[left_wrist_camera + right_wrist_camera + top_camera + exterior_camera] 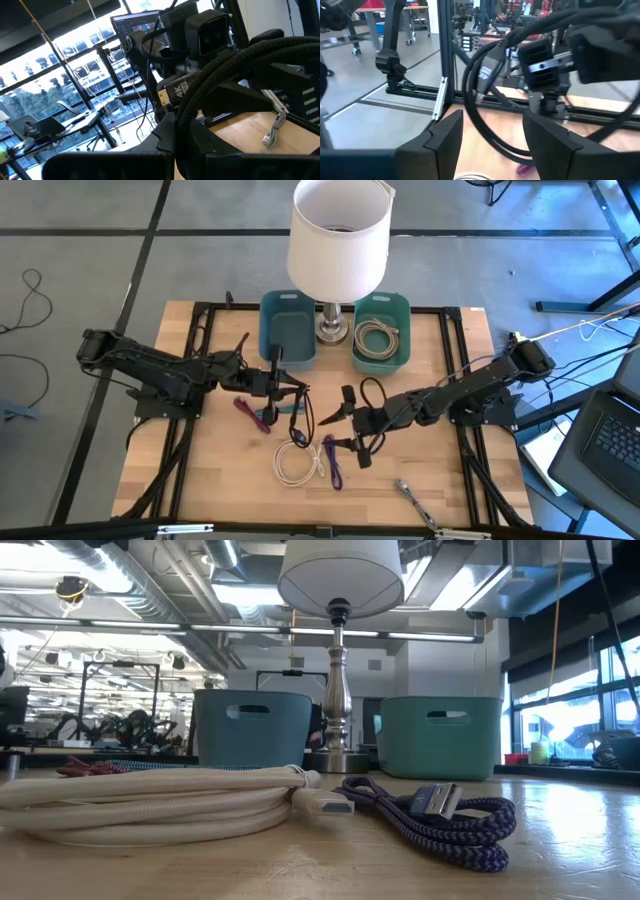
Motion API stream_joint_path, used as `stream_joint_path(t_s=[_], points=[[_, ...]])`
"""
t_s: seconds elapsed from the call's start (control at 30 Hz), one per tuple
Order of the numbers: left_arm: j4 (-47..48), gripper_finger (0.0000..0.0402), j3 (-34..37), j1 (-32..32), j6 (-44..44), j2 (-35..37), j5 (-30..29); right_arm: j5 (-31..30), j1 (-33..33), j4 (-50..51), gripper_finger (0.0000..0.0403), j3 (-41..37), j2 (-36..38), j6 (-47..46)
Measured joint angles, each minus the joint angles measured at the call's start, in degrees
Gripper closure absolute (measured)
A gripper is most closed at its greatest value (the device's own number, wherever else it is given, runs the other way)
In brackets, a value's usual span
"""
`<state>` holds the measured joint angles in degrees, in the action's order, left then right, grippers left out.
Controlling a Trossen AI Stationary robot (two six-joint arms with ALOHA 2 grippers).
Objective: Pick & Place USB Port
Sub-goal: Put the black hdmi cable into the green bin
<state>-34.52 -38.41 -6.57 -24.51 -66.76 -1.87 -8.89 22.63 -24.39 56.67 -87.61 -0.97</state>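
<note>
A black cable [303,402] with a gold-tipped plug marked 4K [169,95] hangs between the two arms over the table's middle. My left gripper [283,384] is shut on it. My right gripper [342,430] stands open just right of it, and in the right wrist view a loop of the cable [477,115] passes between its spread fingers [445,142] without plainly touching them. A white coiled cable [294,462] and a purple braided cable [332,464] lie flat on the near part of the table. Neither gripper shows in the low view. My left gripper holds the black cable a short way behind its plug [200,100], pinched between the two fingers; they reach level from the table's left and lie across the cable. The exact contact is hidden by the cable itself. The cable is lifted, its loop hanging slack toward the right gripper.
A lamp [338,240] stands at the far edge between a blue bin [288,330] and a teal bin [381,332] that holds a beige coil. A maroon cable [254,413] lies under the left gripper, and a grey cable [412,498] lies near the front edge.
</note>
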Motion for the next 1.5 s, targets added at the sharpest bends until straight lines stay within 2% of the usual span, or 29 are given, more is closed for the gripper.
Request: stream_joint_path(t_s=[0.37, 0.5, 0.6, 0.73, 0.8, 0.93, 1.07, 1.27, 1.5], points=[[-2.12, 0.0395, 0.00, -0.02, -1.78, 0.00, -0.47, 1.47, 0.00, -0.08, 0.0193, 6.52, -9.00, -1.32], [-2.16, 0.0395, 0.00, -0.02, -1.80, 0.00, -0.09, 1.20, -0.02, -0.01, 0.0210, 8.92, -11.04, -0.05], [-2.05, 0.0395, 0.00, -0.02, -1.81, 0.00, 0.03, 1.14, -0.33, 0.33, 0.0253, 9.70, -11.52, -0.05], [-1.73, 0.0394, 0.02, -0.02, -1.34, 0.00, 0.00, 1.17, -0.39, 1.63, 0.0362, 9.76, -11.43, 0.93], [-1.72, 0.0390, 0.04, -0.07, -1.11, -0.07, -0.07, 0.15, -0.38, 2.98, 0.0381, 9.76, -11.15, 1.60], [-1.99, 0.0373, 0.04, 0.04, -0.60, -0.04, -1.18, -8.24, 0.55, 5.79, 0.0382, 9.76, -10.03, 2.82], [-1.68, 0.0348, 0.02, 0.02, -1.27, 0.04, -2.06, -17.35, 2.38, 12.83, 0.0383, 9.76, -6.32, 3.66], [-1.06, 0.0292, 0.00, -0.42, -0.55, 0.04, -4.27, -32.95, 6.94, 22.59, 0.0386, 9.74, -0.46, 4.10], [-1.11, 0.0232, 0.00, -0.59, -0.29, 0.06, -9.29, -47.53, 12.05, 32.40, 0.0387, 9.71, 2.90, -2.19]])
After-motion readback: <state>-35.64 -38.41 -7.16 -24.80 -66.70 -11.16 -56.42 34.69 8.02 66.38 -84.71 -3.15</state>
